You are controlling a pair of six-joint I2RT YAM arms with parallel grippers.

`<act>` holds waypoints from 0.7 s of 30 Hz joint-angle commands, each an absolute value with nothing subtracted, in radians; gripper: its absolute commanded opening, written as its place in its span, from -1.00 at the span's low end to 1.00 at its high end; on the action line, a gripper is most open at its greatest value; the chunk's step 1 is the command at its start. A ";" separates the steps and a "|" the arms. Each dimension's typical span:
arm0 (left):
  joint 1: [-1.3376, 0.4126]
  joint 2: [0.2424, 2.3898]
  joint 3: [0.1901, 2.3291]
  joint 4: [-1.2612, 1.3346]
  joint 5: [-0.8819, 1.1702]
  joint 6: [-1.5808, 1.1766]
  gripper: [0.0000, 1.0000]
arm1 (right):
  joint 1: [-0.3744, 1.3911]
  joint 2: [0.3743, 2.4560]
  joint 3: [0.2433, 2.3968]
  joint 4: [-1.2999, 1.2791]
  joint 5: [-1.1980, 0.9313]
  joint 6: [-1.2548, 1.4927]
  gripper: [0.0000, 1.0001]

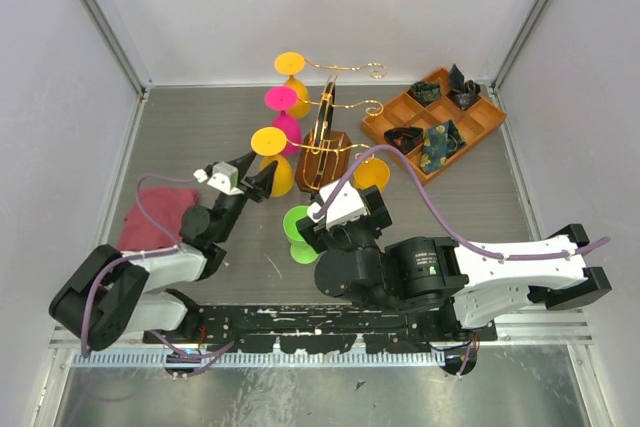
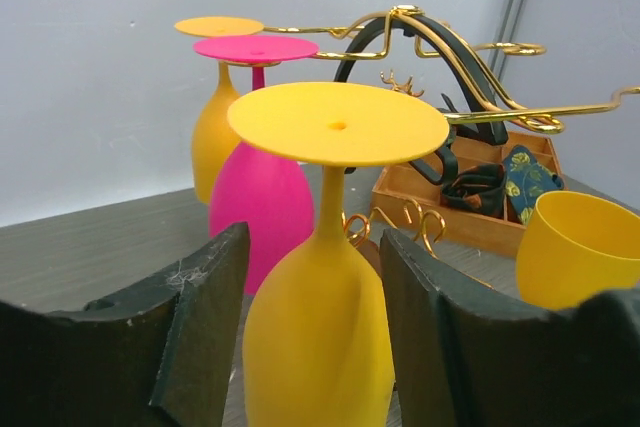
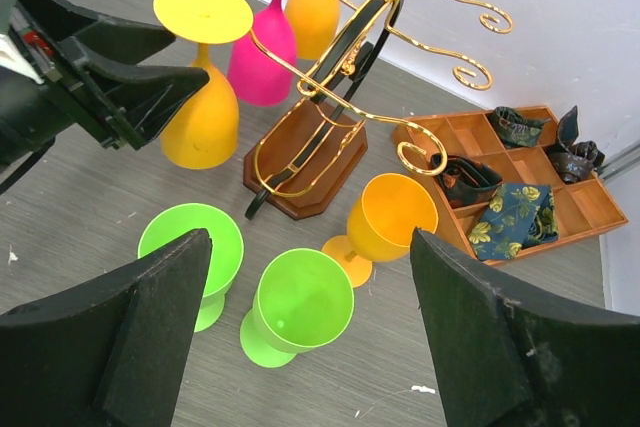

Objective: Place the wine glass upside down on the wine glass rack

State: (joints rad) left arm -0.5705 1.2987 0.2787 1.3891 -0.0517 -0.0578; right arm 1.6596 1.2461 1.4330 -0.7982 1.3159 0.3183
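The gold wire wine glass rack (image 1: 326,132) stands on its brown base mid-table; it also shows in the right wrist view (image 3: 330,97). An orange glass (image 1: 292,72), a pink glass (image 1: 283,112) and a yellow wine glass (image 1: 272,159) stand upside down along its left side. My left gripper (image 1: 250,173) is open around the yellow glass's bowl (image 2: 320,327), with a finger on each side. The glass's foot (image 2: 338,122) meets a wire arm. My right gripper (image 3: 310,247) is open and empty above two upright green glasses (image 3: 300,302).
An upright orange glass (image 1: 370,175) stands right of the rack base. An orange compartment tray (image 1: 392,115) holding dark folded cloths sits at the back right. A pink cloth (image 1: 155,215) lies at the left. White walls enclose the table.
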 commanded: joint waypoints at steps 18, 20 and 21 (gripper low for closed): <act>-0.574 0.553 0.424 0.116 -0.113 -0.223 0.39 | 1.658 1.158 1.395 -0.781 1.280 0.465 0.85; -0.575 0.526 0.451 0.018 -0.062 -0.260 0.35 | 1.656 1.166 1.398 -0.782 1.274 0.468 0.86; -0.574 0.524 0.467 -0.028 -0.030 -0.284 0.31 | 1.653 1.172 1.404 -0.787 1.271 0.474 0.87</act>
State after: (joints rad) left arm -0.5713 0.5579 0.4061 0.3347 -0.1097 -0.1925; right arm 1.6588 1.1728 1.3972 -0.8005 1.2774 0.4274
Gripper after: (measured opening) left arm 0.682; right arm 0.928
